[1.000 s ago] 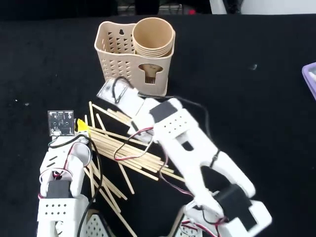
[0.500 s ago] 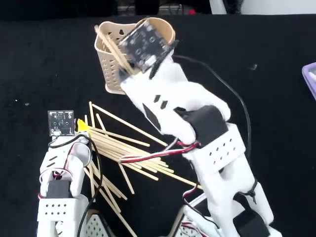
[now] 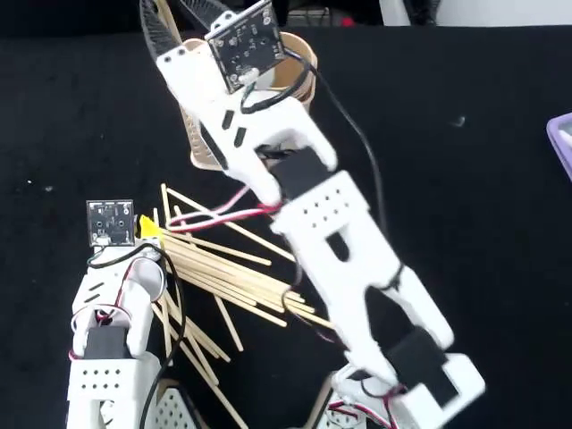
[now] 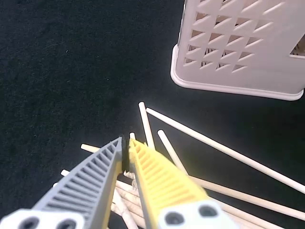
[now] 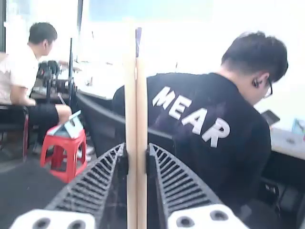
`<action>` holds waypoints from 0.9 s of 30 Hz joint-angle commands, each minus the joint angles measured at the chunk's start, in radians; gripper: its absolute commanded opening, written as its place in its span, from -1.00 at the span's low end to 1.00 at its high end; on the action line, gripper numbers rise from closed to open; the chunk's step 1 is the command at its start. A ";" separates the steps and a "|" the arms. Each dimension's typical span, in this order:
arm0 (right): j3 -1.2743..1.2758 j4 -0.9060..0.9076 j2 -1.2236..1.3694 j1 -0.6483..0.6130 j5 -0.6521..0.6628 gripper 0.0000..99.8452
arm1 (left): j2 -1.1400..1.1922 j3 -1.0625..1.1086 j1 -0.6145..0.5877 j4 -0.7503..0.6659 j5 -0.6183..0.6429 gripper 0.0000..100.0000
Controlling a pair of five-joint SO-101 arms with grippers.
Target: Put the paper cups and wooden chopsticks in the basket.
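Basket [image 3: 195,143] mostly behind right arm [image 3: 331,223] (cups [image 3: 302,80] too); held chopsticks [image 5: 136,95] cropped.

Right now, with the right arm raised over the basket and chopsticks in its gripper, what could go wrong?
1. The right gripper pinches two chopsticks that point out at the room, not down. They may miss the basket or slip when tilted.
2. The arm hangs close over the basket. Lowering it could knock the basket or the paper cups.
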 commanded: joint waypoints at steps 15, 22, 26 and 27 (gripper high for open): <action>-0.163 0.005 0.229 0.087 -0.008 -0.98 | -0.011 0.024 0.002 0.005 0.003 -0.93; -0.165 0.181 0.228 0.091 -0.014 -0.74 | -0.011 0.024 0.002 0.005 0.003 -0.93; -0.166 0.226 0.220 0.087 -0.014 -0.72 | -0.011 0.024 0.002 0.005 0.003 -0.93; -0.170 0.226 0.220 0.087 -0.014 -0.72 | -0.011 0.024 0.002 0.005 0.003 -0.93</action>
